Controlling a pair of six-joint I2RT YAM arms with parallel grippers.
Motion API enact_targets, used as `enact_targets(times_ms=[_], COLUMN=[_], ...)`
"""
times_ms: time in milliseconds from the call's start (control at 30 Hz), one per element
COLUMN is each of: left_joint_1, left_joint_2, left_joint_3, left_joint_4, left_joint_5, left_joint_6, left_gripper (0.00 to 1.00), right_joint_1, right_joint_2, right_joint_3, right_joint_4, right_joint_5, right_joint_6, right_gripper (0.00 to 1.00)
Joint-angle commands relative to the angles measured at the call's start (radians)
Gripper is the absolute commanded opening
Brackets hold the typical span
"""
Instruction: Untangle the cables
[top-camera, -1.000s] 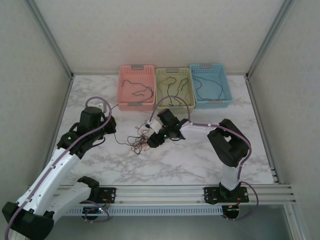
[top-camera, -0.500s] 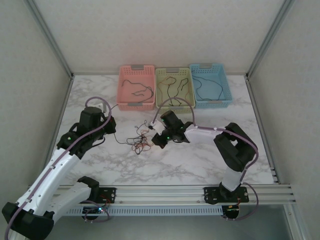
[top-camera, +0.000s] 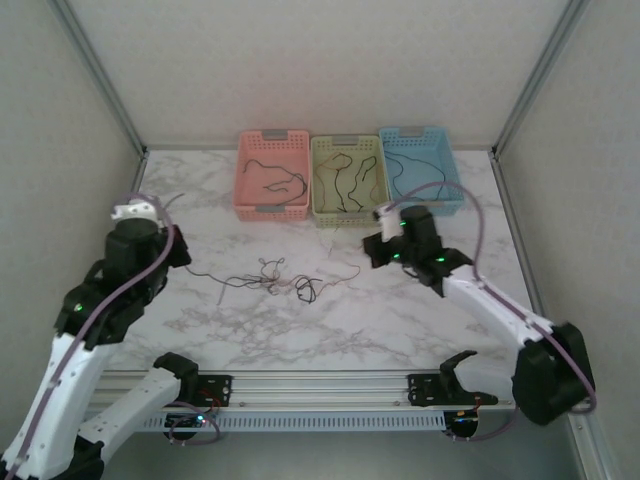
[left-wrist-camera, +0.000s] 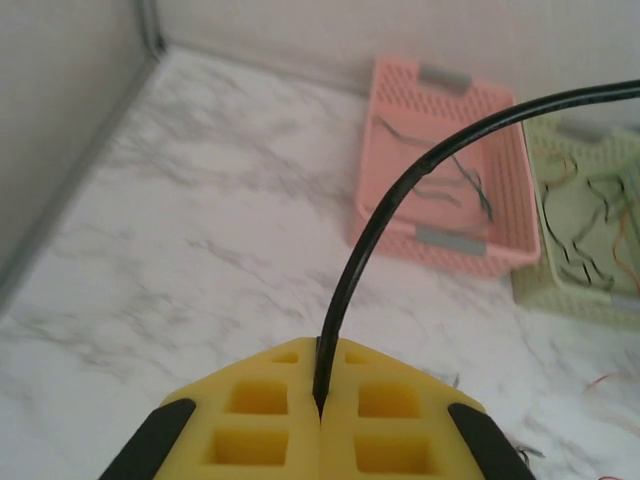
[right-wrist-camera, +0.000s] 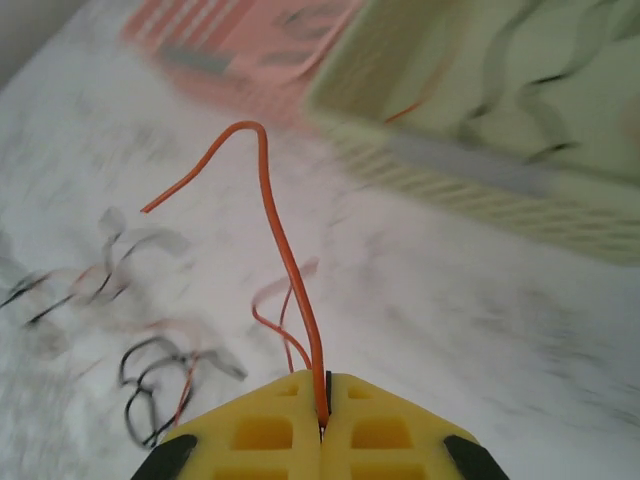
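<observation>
Top external: thin cables (top-camera: 270, 282) loosely tangled, black and red-orange strands.

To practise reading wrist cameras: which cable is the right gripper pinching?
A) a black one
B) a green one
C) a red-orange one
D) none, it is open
C: in the right wrist view the right gripper is shut on a red-orange cable that rises from between its closed yellow tips.
</observation>
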Motion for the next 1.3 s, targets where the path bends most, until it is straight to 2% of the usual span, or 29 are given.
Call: enact_targets(times_ms=[0,67,233,400,733,967,1067,1267], left_joint_1=[-0.004,-0.004,-0.004,-0.004,-0.004,-0.004,-0.004,-0.003], left_joint_2=[-0.04,-0.051,-0.054,-0.034,-0.012,-0.002,0.009,0.034], left_joint_3=[0.059,0.07,0.031,-0.018,-0.065,-0.095,-0.109,-0.127], left_joint_4=[-0.118,-0.127,-0.077,-0.053,-0.056,-0.048,-0.045,-0.07], left_joint_5=[-0.138,-0.146,-0.028,0.009,-0.035,-0.049,-0.07,-0.156], left_joint_6=[0.073,0.067,0.048,0.041,0.043,0.048,0.054,0.066], left_gripper=[0.0,0.0,0.0,0.0,0.0,0.0,0.0,0.0], right_joint_1=[-0.088,-0.122,-0.137,-0.137,-0.137,-0.137,-0.137,-0.137], right_joint_2=[-0.126,-0.17,-0.224,-0.273,-0.257,-0.266,-0.233,-0.186], right_joint_3=[0.004,0.038,0.082,0.166,0.699,0.89,0.978,1.122], right_joint_4=[-0.113,-0.17,-0.166,-0.183,-0.279,-0.218,-0.267,-0.358], right_joint_5=[0.071,0.11,-0.002,0.006,0.006,0.106,0.162,0.357], right_joint_6=[0.121,0.141,0.167,0.171,0.185,0.163,0.127,0.036], right_gripper=[0.0,0.0,0.0,0.0,0.0,0.0,0.0,0.0])
